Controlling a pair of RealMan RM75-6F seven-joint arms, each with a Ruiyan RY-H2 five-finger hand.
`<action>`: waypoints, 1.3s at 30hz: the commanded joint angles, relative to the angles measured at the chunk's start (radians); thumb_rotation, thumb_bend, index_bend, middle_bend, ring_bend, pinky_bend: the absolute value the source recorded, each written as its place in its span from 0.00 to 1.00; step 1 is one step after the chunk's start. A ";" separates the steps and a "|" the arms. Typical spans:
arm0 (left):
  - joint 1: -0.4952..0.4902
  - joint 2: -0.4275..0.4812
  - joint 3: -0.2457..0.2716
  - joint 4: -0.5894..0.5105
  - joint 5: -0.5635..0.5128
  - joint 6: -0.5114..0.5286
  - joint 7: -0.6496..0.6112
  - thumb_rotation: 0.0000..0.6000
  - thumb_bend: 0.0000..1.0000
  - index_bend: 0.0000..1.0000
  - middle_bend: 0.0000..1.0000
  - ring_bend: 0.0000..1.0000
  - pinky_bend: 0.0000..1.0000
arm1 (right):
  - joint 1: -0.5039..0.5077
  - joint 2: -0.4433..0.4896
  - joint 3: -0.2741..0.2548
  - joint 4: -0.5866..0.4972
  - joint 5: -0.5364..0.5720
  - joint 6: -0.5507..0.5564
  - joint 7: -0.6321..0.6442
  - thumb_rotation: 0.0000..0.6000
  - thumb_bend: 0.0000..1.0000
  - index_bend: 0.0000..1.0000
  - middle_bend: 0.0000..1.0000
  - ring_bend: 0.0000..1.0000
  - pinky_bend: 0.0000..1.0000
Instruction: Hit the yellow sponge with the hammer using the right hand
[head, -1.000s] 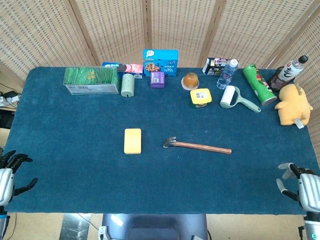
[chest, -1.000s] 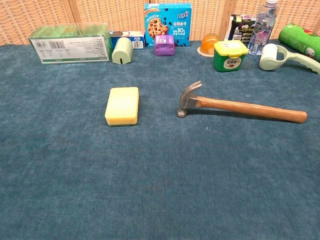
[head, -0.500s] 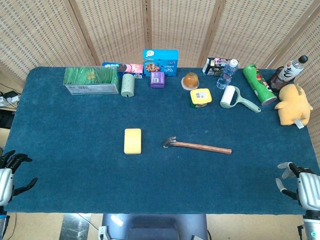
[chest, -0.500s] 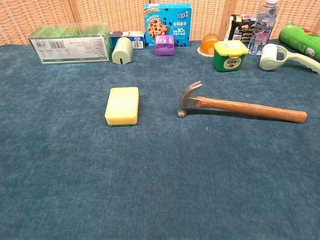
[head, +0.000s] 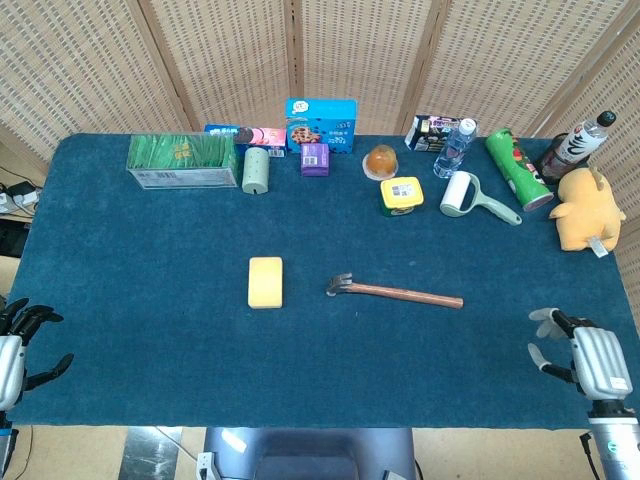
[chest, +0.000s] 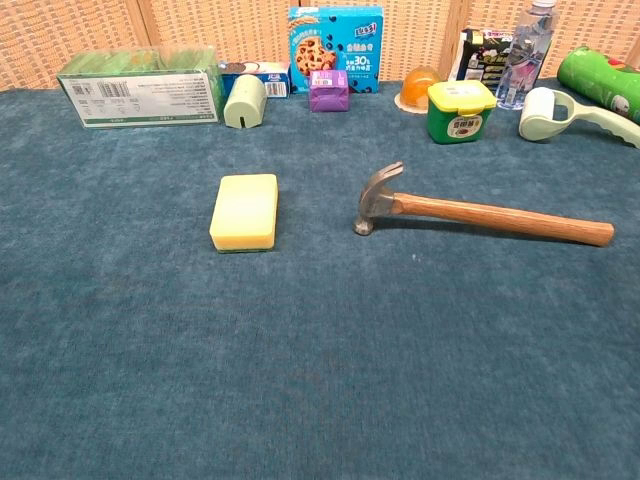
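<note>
Nothing is done: the wooden-handled claw hammer (head: 395, 291) lies ungrasped mid-table beside the yellow rectangular sponge (head: 265, 282); the right hand (head: 580, 358), fingers spread and empty, is held at the table's near right corner.

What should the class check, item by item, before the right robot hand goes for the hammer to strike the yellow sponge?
1. Right robot hand holds nothing, fingers apart: ok.
2. Hammer lies flat on the blue cloth, untouched, wooden handle toward the right robot hand's side: ok.
3. Yellow sponge lies flat, apart from the hammer head, bare cloth around it: ok.
4. Path from the right robot hand to the handle shows only bare cloth: ok.
5. Left robot hand sits at the near left corner, far from both things: ok.
6. Which way the striking face points: cannot tell.
</note>
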 joint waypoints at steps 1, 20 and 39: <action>-0.001 0.002 -0.001 -0.002 -0.001 -0.002 0.002 1.00 0.22 0.36 0.27 0.12 0.13 | 0.031 0.006 0.014 -0.014 -0.015 -0.023 -0.003 1.00 0.36 0.34 0.51 0.51 0.46; -0.024 0.004 -0.013 0.033 -0.024 -0.042 -0.027 1.00 0.22 0.36 0.27 0.12 0.13 | 0.327 -0.121 0.130 -0.151 0.230 -0.374 -0.313 1.00 0.35 0.23 0.40 0.40 0.40; -0.016 0.008 -0.016 0.143 -0.069 -0.073 -0.148 1.00 0.22 0.36 0.27 0.12 0.13 | 0.540 -0.362 0.151 -0.015 0.612 -0.479 -0.681 1.00 0.35 0.23 0.34 0.28 0.31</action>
